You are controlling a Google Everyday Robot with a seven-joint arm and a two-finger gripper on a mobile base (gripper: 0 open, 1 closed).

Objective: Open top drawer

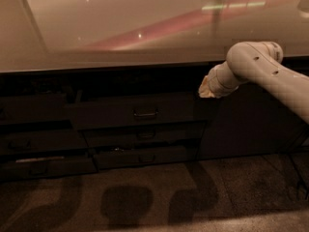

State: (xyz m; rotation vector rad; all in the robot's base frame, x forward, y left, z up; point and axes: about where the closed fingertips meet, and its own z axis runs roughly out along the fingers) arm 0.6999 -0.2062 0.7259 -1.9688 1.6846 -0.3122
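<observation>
The top drawer (111, 111) is a wide dark grey front under the pale counter, with a small dark handle (146, 113) at its centre. My gripper (207, 89) sits at the end of the white arm (256, 64), just right of the drawer front's upper right corner and well right of the handle. It holds nothing that I can see. I cannot tell whether the drawer front stands out from the cabinet.
Two slimmer dark drawer fronts (145, 135) (145, 157) lie below the top drawer. Shorter dark fronts stand at the left, one with a pale strip (38, 159). The pale counter top (120, 28) overhangs the drawers. Speckled floor (154, 197) with arm shadows is in front.
</observation>
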